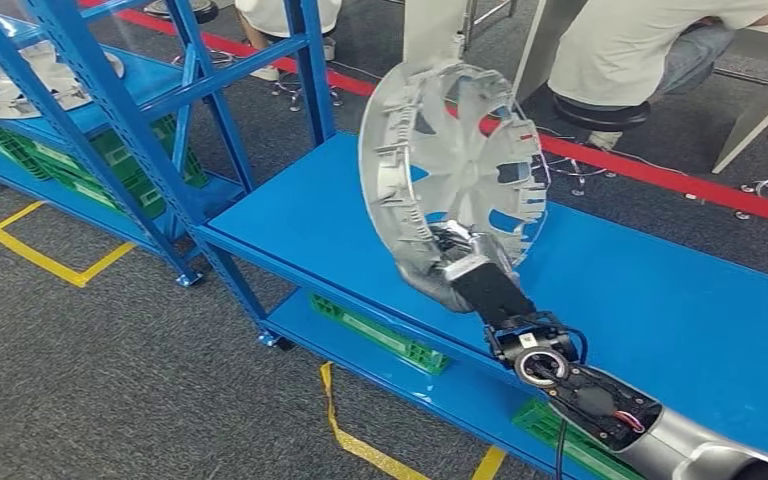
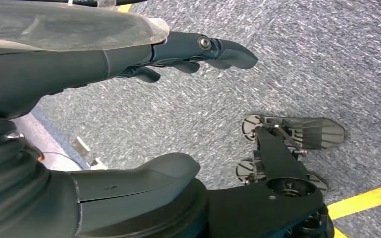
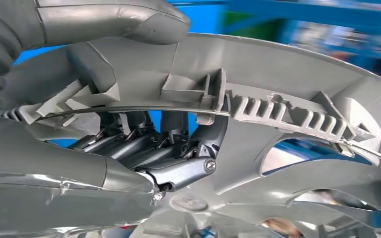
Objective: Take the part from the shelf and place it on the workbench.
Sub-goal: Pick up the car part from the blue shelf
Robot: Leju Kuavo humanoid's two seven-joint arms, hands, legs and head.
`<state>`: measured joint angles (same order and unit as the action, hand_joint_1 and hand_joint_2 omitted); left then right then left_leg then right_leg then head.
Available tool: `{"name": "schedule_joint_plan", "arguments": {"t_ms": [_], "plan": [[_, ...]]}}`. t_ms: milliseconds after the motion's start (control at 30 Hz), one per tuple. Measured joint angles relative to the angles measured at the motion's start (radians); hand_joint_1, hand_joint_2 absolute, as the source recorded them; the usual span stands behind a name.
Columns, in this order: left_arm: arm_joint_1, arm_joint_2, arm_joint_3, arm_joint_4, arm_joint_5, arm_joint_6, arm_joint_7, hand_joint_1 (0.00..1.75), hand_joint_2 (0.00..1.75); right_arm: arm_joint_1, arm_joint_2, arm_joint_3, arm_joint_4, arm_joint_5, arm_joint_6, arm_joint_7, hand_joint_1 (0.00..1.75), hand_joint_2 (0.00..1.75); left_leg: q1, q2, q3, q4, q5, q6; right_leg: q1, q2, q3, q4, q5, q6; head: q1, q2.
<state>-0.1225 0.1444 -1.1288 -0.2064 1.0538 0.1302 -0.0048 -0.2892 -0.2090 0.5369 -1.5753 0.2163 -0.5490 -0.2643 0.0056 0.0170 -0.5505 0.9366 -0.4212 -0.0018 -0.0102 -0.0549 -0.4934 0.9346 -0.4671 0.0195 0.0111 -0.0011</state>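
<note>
Gripping part (image 1: 455,165) rim, right hand (image 1: 450,262) mostly hidden; left hand (image 2: 129,119) empty, spread.

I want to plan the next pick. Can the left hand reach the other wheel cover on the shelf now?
Probably not. The left hand hangs low over the carpet, empty, while that wheel cover lies behind the blue shelf uprights, far left.
</note>
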Motion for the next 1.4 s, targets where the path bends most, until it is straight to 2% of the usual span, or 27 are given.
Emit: {"name": "schedule_joint_plan", "arguments": {"t_ms": [100,200,333,533,733,967,1067,1300,1400], "plan": [[0.001,0.0,0.0,0.0,0.001,0.002,0.0,0.0,1.75,0.023,0.002,-0.015,-0.049,-0.071,-0.041,-0.074,1.73,1.75,0.0,0.0,0.0,0.0,0.0,0.0,0.0,0.0,0.0,0.0,0.0,0.0,0.0,0.0],[0.001,-0.001,0.0,0.0,0.001,0.004,0.0,0.0,1.75,0.039,0.003,-0.026,-0.086,-0.095,-0.054,-0.094,1.73,1.75,0.0,0.0,0.0,0.0,0.0,0.0,0.0,0.0,0.0,0.0,0.0,0.0,0.0,0.0],[0.001,-0.001,0.0,0.0,0.001,0.004,0.0,0.0,1.75,0.056,0.003,-0.033,-0.118,-0.132,-0.057,-0.114,1.73,1.75,0.0,0.0,0.0,0.0,0.0,0.0,0.0,0.0,0.0,0.0,0.0,0.0,0.0,0.0],[0.001,-0.001,0.0,0.0,0.001,0.004,0.001,0.0,1.75,0.073,0.009,-0.033,-0.148,-0.264,-0.025,-0.196,1.73,1.75,0.0,0.0,0.0,0.0,0.0,0.0,0.0,0.0,0.0,0.0,0.0,0.0,0.0,0.0],[0.002,-0.002,0.0,0.0,0.001,0.007,0.001,0.0,1.75,0.083,0.024,-0.039,-0.154,-0.495,0.123,-0.308,1.73,1.75,0.0,0.0,0.0,0.0,0.0,0.0,0.0,0.0,0.0,0.0,0.0,0.0,0.0,0.0],[0.002,-0.002,0.0,0.0,0.004,0.008,0.001,0.0,1.75,0.084,0.045,-0.04,-0.143,-0.687,0.368,-0.367,1.73,1.75,0.0,0.0,0.0,0.0,0.0,0.0,0.0,0.0,0.0,0.0,-0.001,-0.001,0.0,0.0],[0.002,-0.003,0.0,0.0,0.004,0.008,0.001,0.0,1.75,0.084,0.051,-0.041,-0.135,-0.73,0.444,-0.379,1.73,1.75,0.0,0.0,0.0,0.0,0.0,0.0,0.0,0.0,0.0,0.0,-0.001,-0.001,0.0,0.0],[0.005,-0.003,0.0,0.0,0.005,0.008,0.001,0.0,1.75,0.083,0.06,-0.044,-0.122,-0.748,0.514,-0.391,1.73,1.75,0.0,0.0,-0.001,0.0,0.0,-0.001,0.0,0.0,0.0,0.0,-0.001,-0.001,0.0,0.0],[0.006,-0.003,0.0,0.0,0.007,0.008,0.001,0.0,1.75,0.083,0.063,-0.045,-0.12,-0.769,0.578,-0.398,1.73,1.75,0.0,0.0,0.0,0.0,0.0,-0.001,0.0,0.0,0.0,0.0,-0.001,-0.001,0.0,0.0]]}}
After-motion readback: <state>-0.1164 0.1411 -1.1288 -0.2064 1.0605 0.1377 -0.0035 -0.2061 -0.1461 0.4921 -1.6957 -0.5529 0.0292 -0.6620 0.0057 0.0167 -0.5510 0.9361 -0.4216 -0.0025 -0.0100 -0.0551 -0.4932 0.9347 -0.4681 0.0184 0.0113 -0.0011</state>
